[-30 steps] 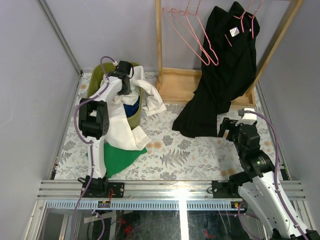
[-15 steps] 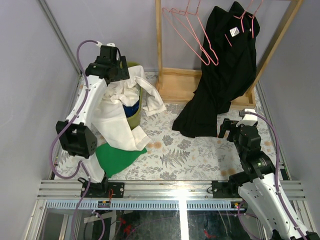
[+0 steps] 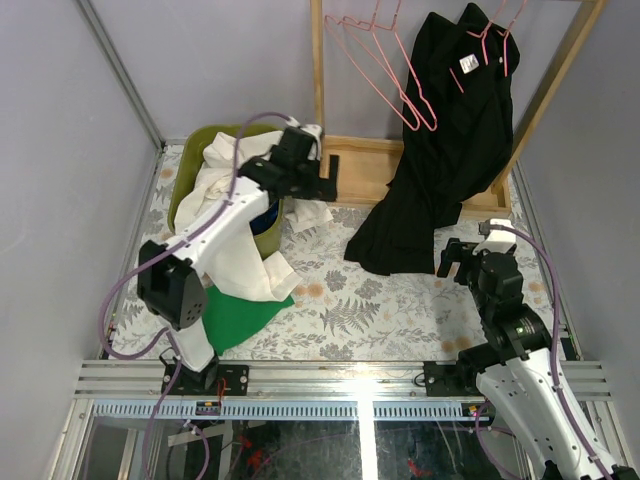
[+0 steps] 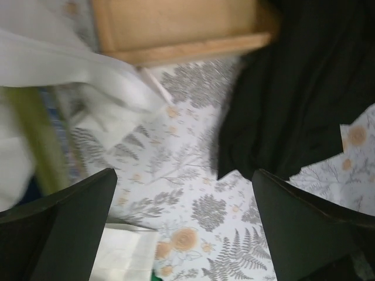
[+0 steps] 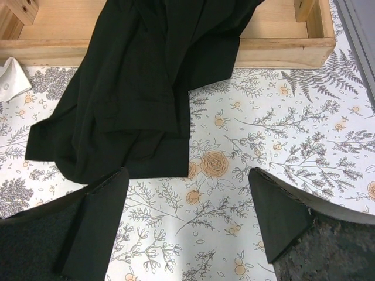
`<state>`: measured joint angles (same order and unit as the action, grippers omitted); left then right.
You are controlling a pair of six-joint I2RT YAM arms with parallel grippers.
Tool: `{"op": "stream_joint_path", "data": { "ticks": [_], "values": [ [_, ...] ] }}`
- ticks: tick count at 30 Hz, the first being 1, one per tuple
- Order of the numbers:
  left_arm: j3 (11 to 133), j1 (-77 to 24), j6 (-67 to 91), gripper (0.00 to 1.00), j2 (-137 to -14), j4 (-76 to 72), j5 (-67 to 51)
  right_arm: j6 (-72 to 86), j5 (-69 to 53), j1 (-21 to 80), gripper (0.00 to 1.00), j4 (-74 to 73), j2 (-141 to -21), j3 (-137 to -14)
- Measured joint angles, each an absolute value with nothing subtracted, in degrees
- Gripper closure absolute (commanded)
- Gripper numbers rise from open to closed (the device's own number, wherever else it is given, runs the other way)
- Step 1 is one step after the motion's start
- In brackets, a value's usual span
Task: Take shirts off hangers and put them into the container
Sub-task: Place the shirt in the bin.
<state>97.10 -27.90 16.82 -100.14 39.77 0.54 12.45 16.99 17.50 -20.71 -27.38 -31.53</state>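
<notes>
Nearest, the right gripper (image 5: 186, 193), fingers spread and empty, hovers by the hem of the black shirt (image 5: 117, 88). Further back, the left gripper (image 4: 183, 175), likewise spread and empty, is beside the basket (image 3: 188, 180) draped with a white shirt (image 3: 235, 255). The soft, light black shirt hangs on 1 pink hanger (image 3: 490, 40); probably best pinched near the collar

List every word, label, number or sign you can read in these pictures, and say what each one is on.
No text can be read in any view.
White tag at the collar of the hanging black shirt: any print is too small to read.
Left wrist and right wrist views: no writing shows.
</notes>
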Motion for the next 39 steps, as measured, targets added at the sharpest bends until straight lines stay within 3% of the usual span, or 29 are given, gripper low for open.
{"op": "stream_joint_path", "data": {
  "ticks": [5, 12, 22, 26, 29, 32, 36, 39],
  "values": [
    [95.22, -33.52, 20.01, 0.0, -103.53, 36.42, 3.75, 12.56, 17.02, 17.5, 0.09, -21.3, -26.2, -31.55],
    [93.41, -32.73, 26.76, 0.0, -109.47, 33.06, 13.23, 12.93, 17.08, 17.5, 0.09, -21.61, -25.34, -31.66],
    [99.94, -32.6, 32.99, 0.0, -119.85, 33.93, 27.24, 12.88, 17.12, 17.5, 0.09, -21.63, -24.84, -31.68],
    [100.79, -32.62, 33.04, 0.06, -120.2, 33.3, 31.22, 12.88, 17.1, 17.5, 0.09, -21.63, -24.91, -31.68],
    [101.12, -32.62, 32.64, 0.3, -120.75, 32.77, 32.51, 12.88, 17.1, 17.5, 0.09, -21.63, -25.06, -31.68],
    [101.54, -32.62, 31.73, 0.45, -122.02, 32.82, 32.6, 12.86, 17.1, 17.5, 0.09, -21.63, -25.08, -31.68],
    [101.47, -32.62, 30.72, 0.81, -122.41, 32.91, 31.77, 12.86, 17.1, 17.5, 0.09, -21.63, -25.06, -31.68],
    [101.47, -32.62, 29.23, 0.99, -121.97, 32.91, 30.37, 12.86, 17.1, 17.5, 0.09, -21.63, -25.06, -31.68]
  ]
}}
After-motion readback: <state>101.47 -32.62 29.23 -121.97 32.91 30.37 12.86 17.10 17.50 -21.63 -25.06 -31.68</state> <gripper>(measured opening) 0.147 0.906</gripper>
